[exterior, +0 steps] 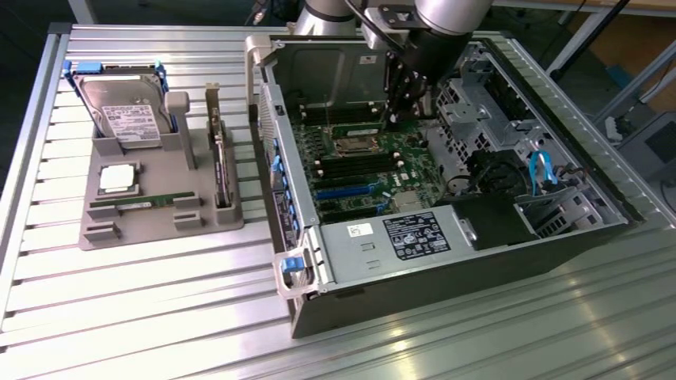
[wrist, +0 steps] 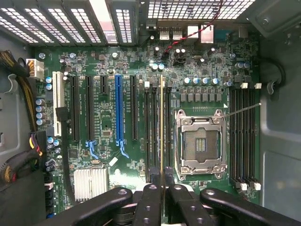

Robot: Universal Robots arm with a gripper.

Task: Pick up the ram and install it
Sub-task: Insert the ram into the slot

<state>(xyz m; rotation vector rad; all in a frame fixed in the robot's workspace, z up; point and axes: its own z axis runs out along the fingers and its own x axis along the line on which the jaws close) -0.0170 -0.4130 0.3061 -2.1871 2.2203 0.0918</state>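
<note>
From the exterior view, find an open computer case lying on its side on the slatted metal tabletop, with the robot arm reaching down into it and the pincer low over the green motherboard. Toward the exterior view's left, well apart from the case, note a grey holder carrying a hard drive propped in its cradle, a square silver processor chip, an expansion card standing on edge, and a spare green memory stick lying flat in its groove. From the wrist view, see the pincer clamped together on the ram, with the black fingers pressing it from both sides at its near end. See the ram edge-on as a thin upright line, running along the bank of black memory slots, just beside the empty CPU socket and apart from the blue expansion slot. Cannot tell whether its lower edge sits in a slot or just above one.
</note>
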